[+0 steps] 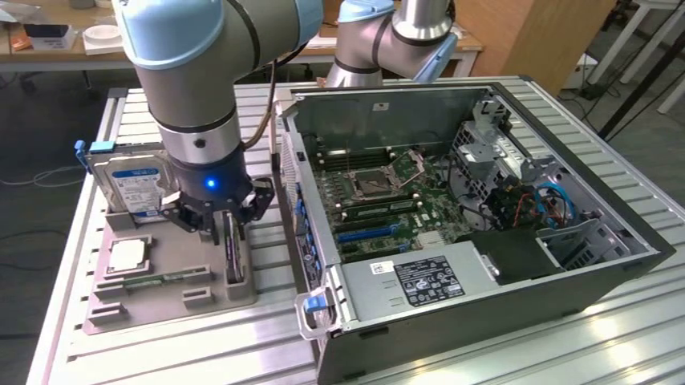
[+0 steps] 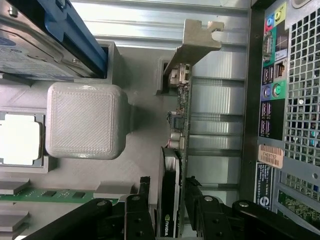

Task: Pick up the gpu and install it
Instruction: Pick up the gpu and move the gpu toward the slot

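Note:
The gpu [image 1: 233, 250] stands on edge in a slot of the grey holder [image 1: 214, 303], on the side nearest the computer case. In the wrist view the gpu [image 2: 181, 115] is a thin dark card with a silvery end bracket [image 2: 196, 42] at its far end. My gripper [image 1: 228, 216] is lowered over the card's upper end. Seen from the wrist, the gripper [image 2: 168, 192] is open. Its black fingers [image 2: 142, 192] stand one on each side of the card, which is still seated in the slot.
The holder also carries a silver hard drive with a blue label [image 1: 134, 188], a processor chip [image 1: 127, 255] and a green memory stick [image 1: 166, 279]. The open computer case [image 1: 599, 273] lies close beside the holder on the exterior view's right, motherboard [image 1: 380, 200] exposed.

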Motion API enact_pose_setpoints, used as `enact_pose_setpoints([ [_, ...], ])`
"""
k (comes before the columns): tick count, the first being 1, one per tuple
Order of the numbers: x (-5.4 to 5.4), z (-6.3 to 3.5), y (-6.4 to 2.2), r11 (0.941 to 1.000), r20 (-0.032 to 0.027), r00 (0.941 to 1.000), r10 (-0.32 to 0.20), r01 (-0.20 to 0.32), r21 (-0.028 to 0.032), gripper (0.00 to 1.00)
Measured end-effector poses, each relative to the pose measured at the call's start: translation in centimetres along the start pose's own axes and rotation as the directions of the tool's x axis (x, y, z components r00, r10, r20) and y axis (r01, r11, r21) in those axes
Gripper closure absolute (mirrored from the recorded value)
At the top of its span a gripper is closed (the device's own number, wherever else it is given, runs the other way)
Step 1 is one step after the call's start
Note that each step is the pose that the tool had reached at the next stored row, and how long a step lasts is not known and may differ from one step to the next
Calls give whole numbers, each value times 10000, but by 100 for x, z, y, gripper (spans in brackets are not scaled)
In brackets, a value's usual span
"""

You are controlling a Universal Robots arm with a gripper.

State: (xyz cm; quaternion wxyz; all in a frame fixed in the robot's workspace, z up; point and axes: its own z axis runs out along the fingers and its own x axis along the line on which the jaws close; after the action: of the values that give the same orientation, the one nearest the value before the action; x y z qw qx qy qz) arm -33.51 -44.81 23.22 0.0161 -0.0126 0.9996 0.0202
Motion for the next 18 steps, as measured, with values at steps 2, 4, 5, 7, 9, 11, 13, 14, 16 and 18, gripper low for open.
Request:
enact_pose_setpoints([
  [2,0,1,0,10000,1,10000,0,0,-1,58],
  [4,0,1,0,10000,2,10000,0,0,-1,58],
  [5,0,1,0,10000,2,10000,0,0,-1,60],
  [7,-1,2,0,10000,2,10000,0,0,-2,67],
  [9,-6,3,0,10000,4,10000,0,0,-3,67],
  [11,-6,2,0,10000,3,10000,0,0,-2,67],
  [13,-6,1,0,10000,2,10000,1,-1,-1,67],
  [14,-6,1,0,10000,2,10000,0,0,-1,67],
  [16,-6,1,0,10000,3,10000,1,-1,-1,68],
  [18,-6,1,0,10000,2,10000,0,0,-1,74],
])
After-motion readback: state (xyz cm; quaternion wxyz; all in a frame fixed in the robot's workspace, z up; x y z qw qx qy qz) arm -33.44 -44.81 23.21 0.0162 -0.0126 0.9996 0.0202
